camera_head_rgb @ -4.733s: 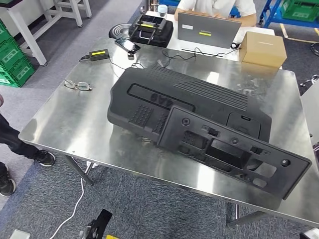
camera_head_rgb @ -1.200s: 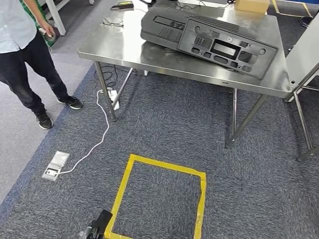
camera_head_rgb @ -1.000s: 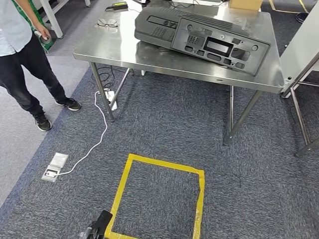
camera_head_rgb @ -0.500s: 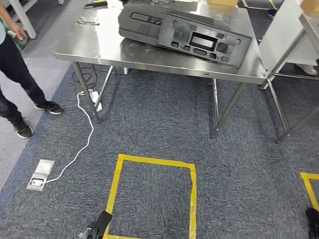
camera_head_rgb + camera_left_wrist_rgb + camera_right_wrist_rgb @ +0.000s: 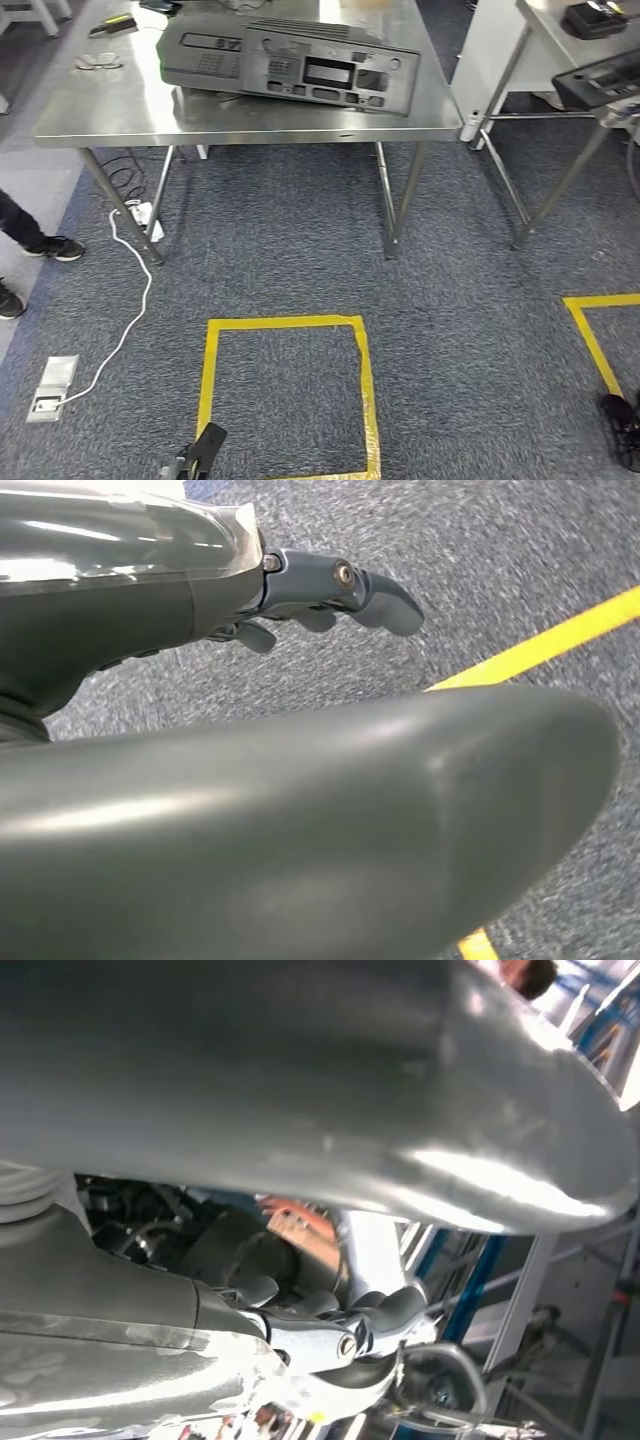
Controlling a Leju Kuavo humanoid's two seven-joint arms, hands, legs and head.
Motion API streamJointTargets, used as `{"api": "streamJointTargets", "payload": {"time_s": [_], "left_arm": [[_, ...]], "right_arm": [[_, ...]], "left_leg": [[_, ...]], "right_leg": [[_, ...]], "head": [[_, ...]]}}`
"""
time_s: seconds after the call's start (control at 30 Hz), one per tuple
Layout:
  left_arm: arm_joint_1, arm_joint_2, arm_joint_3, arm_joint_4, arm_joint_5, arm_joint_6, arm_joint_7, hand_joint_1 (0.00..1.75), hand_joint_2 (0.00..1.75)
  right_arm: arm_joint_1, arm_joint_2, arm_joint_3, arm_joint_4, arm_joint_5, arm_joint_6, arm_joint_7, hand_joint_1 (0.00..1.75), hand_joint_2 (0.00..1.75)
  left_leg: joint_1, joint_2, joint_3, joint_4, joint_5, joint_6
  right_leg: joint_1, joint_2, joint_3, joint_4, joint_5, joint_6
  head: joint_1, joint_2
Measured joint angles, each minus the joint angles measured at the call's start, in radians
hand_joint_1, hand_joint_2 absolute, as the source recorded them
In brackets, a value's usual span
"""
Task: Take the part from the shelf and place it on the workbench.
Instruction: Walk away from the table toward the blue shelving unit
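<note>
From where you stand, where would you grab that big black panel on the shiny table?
Probably by the two short ends of the front panel, one hand each, coming from the table's near edge. It is long and flat, leans on the other black part, and its near edge sits closest.

The worktop [image 5: 249, 118] and a person's foot [image 5: 9, 300] are cut off at the picture's edges. The right hand's fingers [image 5: 392, 1312] are partly hidden.

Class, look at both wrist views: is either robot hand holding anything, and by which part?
The left hand holds nothing, its fingers apart over the carpet. The right hand is empty too.
</note>
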Motion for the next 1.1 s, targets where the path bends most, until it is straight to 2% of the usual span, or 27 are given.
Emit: {"api": "streamJointTargets", "payload": {"time_s": [0.03, 0.07, 0.1, 0.13, 0.2, 0.27, 0.3, 0.33, 0.37, 0.4, 0.47, 0.5, 0.53, 0.57, 0.6, 0.63, 0.7, 0.73, 0.77, 0.83, 0.9, 0.93, 0.97, 1.0, 1.03, 1.07, 1.1], "left_arm": [[0.002, 0.0, 0.0, 0.0, 0.0, 0.0, 0.0, 0.0, 0.0], [0.004, 0.0, 0.001, 0.0, 0.0, 0.0, 0.0, 0.0, 0.0], [0.003, 0.001, 0.001, 0.0, 0.0, 0.0, 0.0, 0.0, 0.0], [0.002, 0.001, 0.001, 0.0, 0.0, 0.0, 0.0, 0.0, 0.0], [0.001, 0.001, 0.002, 0.0, 0.0, 0.0, 0.0, 0.0, 0.0], [0.001, 0.002, 0.002, 0.0, 0.0, 0.001, 0.0, 0.0, 0.0], [0.001, 0.002, 0.002, 0.0, 0.0, 0.001, 0.0, 0.0, 0.0], [0.0, 0.001, 0.002, 0.0, 0.0, 0.002, 0.0, 0.0, 0.0], [-0.001, 0.001, 0.003, 0.0, 0.0, 0.003, -0.001, 0.0, 0.0], [-0.002, 0.001, 0.003, 0.0, 0.0, 0.004, -0.002, 0.0, 0.0], [0.0, 0.001, 0.003, 0.0, -0.001, 0.005, -0.002, 0.0, 0.0], [0.002, 0.001, 0.004, 0.0, -0.001, 0.005, -0.002, 0.0, 0.0], [0.004, 0.002, 0.004, 0.0, 0.0, 0.005, -0.002, 0.0, 0.0], [0.004, 0.002, 0.004, 0.0, 0.0, 0.006, -0.002, 0.0, 0.0], [0.003, 0.002, 0.004, 0.0, -0.001, 0.006, -0.003, 0.0, 0.0], [0.002, 0.002, 0.004, 0.0, -0.001, 0.006, -0.003, 0.0, 0.0], [0.001, 0.002, 0.004, 0.0, -0.002, 0.006, -0.003, 0.0, 0.0], [0.0, 0.002, 0.005, 0.0, -0.002, 0.006, -0.004, 0.0, 0.0], [0.001, 0.002, 0.005, 0.0, -0.002, 0.006, -0.004, 0.0, 0.0], [0.0, 0.001, 0.005, 0.0, -0.002, 0.006, -0.005, 0.0, 0.0], [-0.001, -0.001, 0.005, 0.0, -0.002, 0.006, -0.006, 0.0, 0.0], [-0.001, -0.001, 0.005, 0.0, -0.002, 0.006, -0.007, 0.0, 0.0], [0.001, -0.001, 0.006, 0.0, -0.002, 0.006, -0.008, 0.0, 0.0], [0.004, -0.001, 0.006, 0.0, -0.002, 0.006, -0.008, 0.0, 0.0], [0.007, -0.001, 0.006, 0.0, -0.002, 0.006, -0.007, 0.0, 0.0], [0.01, -0.001, 0.007, 0.0, -0.002, 0.006, -0.007, 0.0, 0.0], [0.01, -0.001, 0.007, 0.0, -0.002, 0.006, -0.007, 0.0, 0.0]], "right_arm": [[0.0, 0.0, 0.001, 0.001, 0.0, 0.0, 0.0, 0.0, 0.0], [0.0, 0.0, 0.001, 0.002, 0.0, 0.0, 0.0, 0.0, 0.0], [0.0, 0.0, 0.001, 0.003, 0.0, 0.0, 0.0, 0.0, 0.0], [0.0, 0.0, 0.001, 0.004, -0.001, 0.0, 0.0, 0.0, 0.0], [-0.001, 0.0, 0.001, 0.005, -0.001, 0.0, 0.0, 0.0, 0.0], [0.0, 0.0, 0.003, 0.005, -0.001, 0.001, -0.001, 0.0, 0.0], [0.003, 0.0, 0.005, 0.005, -0.002, 0.001, -0.003, 0.0, 0.0], [0.006, 0.0, 0.006, 0.004, -0.003, 0.001, -0.005, 0.0, 0.0], [0.009, 0.0, 0.006, 0.003, -0.005, 0.0, -0.008, 0.0, 0.0], [0.011, 0.0, 0.007, 0.001, -0.007, 0.0, -0.01, 0.0, 0.0], [0.012, 0.001, 0.007, -0.001, -0.012, 0.0, -0.014, 0.0, 0.0], [0.013, 0.002, 0.008, -0.001, -0.016, 0.0, -0.018, 0.0, 0.0], [0.014, 0.002, 0.008, -0.001, -0.02, 0.0, -0.023, 0.0, 0.0], [0.016, 0.004, 0.008, -0.001, -0.024, 0.0, -0.029, 0.0, 0.0], [0.018, 0.006, 0.008, -0.001, -0.029, 0.0, -0.037, 0.0, 0.0], [0.018, 0.01, 0.008, -0.002, -0.036, 0.0, -0.048, 0.0, 0.0], [0.018, 0.021, 0.007, -0.007, -0.051, 0.0, -0.077, 0.0, 0.0], [0.019, 0.028, 0.007, -0.011, -0.059, 0.0, -0.09, 0.0, 0.0], [0.02, 0.036, 0.006, -0.013, -0.067, 0.0, -0.102, 0.0, 0.0], [0.024, 0.05, 0.003, -0.019, -0.078, 0.0, -0.118, 0.0, 0.0], [0.026, 0.066, -0.002, -0.027, -0.083, 0.0, -0.128, 0.0, 0.0], [0.027, 0.073, -0.003, -0.03, -0.084, 0.0, -0.131, 0.0, 0.0], [0.026, 0.079, -0.004, -0.031, -0.086, 0.0, -0.132, 0.0, 0.0], [0.026, 0.083, -0.004, -0.031, -0.087, 0.0, -0.133, 0.0, 0.0], [0.027, 0.087, -0.006, -0.03, -0.088, 0.0, -0.133, 0.0, 0.0], [0.029, 0.09, -0.007, -0.03, -0.09, 0.0, -0.134, 0.0, 0.0], [0.03, 0.093, -0.009, -0.03, -0.092, 0.0, -0.134, 0.0, 0.0]], "left_leg": [[-0.001, -0.006, -0.019, 0.041, -0.008, 0.0], [-0.001, -0.009, -0.023, 0.048, 0.004, 0.001], [-0.001, -0.013, -0.009, 0.017, 0.033, 0.003], [0.0, -0.023, 0.017, -0.044, 0.072, 0.005], [0.004, -0.065, 0.065, -0.159, 0.12, 0.007], [0.005, -0.091, 0.079, -0.198, 0.122, 0.01], [0.004, -0.084, 0.079, -0.202, 0.122, 0.013], [0.004, -0.074, 0.079, -0.204, 0.125, 0.019], [0.005, -0.064, 0.08, -0.207, 0.127, 0.025], [0.008, -0.052, 0.08, -0.21, 0.129, 0.029], [0.01, -0.027, 0.081, -0.212, 0.13, 0.034], [0.009, -0.012, 0.081, -0.211, 0.13, 0.034], [0.009, 0.002, 0.08, -0.211, 0.129, 0.034], [0.009, 0.015, 0.08, -0.211, 0.128, 0.033], [0.01, 0.027, 0.082, -0.211, 0.126, 0.032], [0.01, 0.038, 0.084, -0.212, 0.124, 0.029], [0.007, 0.056, 0.089, -0.212, 0.119, 0.021], [0.006, 0.063, 0.092, -0.213, 0.117, 0.015], [0.004, 0.07, 0.094, -0.214, 0.116, 0.009], [0.006, 0.083, 0.101, -0.221, 0.115, -0.005], [0.009, 0.06, 0.098, -0.2, 0.092, -0.013], [0.009, 0.037, 0.082, -0.161, 0.065, -0.014], [0.007, 0.014, 0.054, -0.099, 0.031, -0.012], [0.005, 0.001, 0.02, -0.027, 0.0, -0.011], [0.003, -0.006, -0.01, 0.033, -0.018, -0.01], [0.001, -0.01, -0.028, 0.062, -0.017, -0.007], [-0.001, -0.013, -0.027, 0.049, 0.006, -0.004]], "right_leg": [[0.001, 0.013, -0.001, 0.001, 0.0, -0.001], [0.001, 0.027, -0.001, 0.003, 0.001, -0.001], [0.001, 0.042, -0.001, 0.006, 0.0, -0.001], [0.001, 0.056, -0.001, 0.01, -0.001, 0.001], [0.002, 0.082, -0.01, 0.026, -0.006, 0.009], [-0.001, 0.103, -0.025, 0.037, -0.007, 0.02], [-0.004, 0.114, -0.031, 0.038, -0.004, 0.025], [-0.006, 0.114, -0.034, 0.039, -0.004, 0.03], [-0.004, 0.1, -0.038, 0.047, -0.01, 0.036], [-0.004, 0.075, -0.05, 0.072, -0.027, 0.041], [-0.006, 0.019, -0.102, 0.183, -0.086, 0.053], [-0.009, 0.006, -0.135, 0.251, -0.114, 0.058], [-0.013, 0.001, -0.16, 0.3, -0.128, 0.062], [-0.015, -0.002, -0.167, 0.314, -0.123, 0.065], [-0.017, -0.006, -0.153, 0.286, -0.099, 0.065], [-0.017, -0.016, -0.121, 0.221, -0.064, 0.064], [-0.011, -0.056, -0.052, 0.084, -0.013, 0.055], [-0.007, -0.07, -0.035, 0.047, -0.004, 0.049], [-0.002, -0.074, -0.031, 0.034, -0.004, 0.042], [0.0, -0.052, -0.034, 0.031, -0.001, 0.029], [-0.003, -0.031, -0.03, 0.021, 0.006, 0.014], [-0.005, -0.021, -0.028, 0.016, 0.009, 0.007], [-0.004, -0.011, -0.027, 0.015, 0.01, 0.002], [-0.002, 0.002, -0.028, 0.016, 0.01, -0.001], [-0.001, 0.016, -0.027, 0.017, 0.009, -0.004], [0.001, 0.031, -0.027, 0.018, 0.009, -0.005], [0.002, 0.047, -0.025, 0.019, 0.008, -0.005]], "head": [[0.0, 0.0], [0.0, 0.0], [0.0, 0.0], [0.0, 0.0], [0.001, 0.0], [0.002, 0.0], [0.002, 0.0], [0.001, 0.0], [0.003, 0.0], [0.004, 0.0], [0.007, 0.0], [0.007, 0.0], [0.007, 0.0], [0.007, 0.0], [0.007, 0.0], [0.007, 0.0], [0.007, 0.0], [0.006, 0.0], [0.006, 0.0], [0.006, 0.0], [0.004, 0.0], [0.004, 0.0], [0.003, 0.0], [0.003, 0.0], [0.003, 0.0], [0.003, 0.0], [0.003, 0.0]]}}
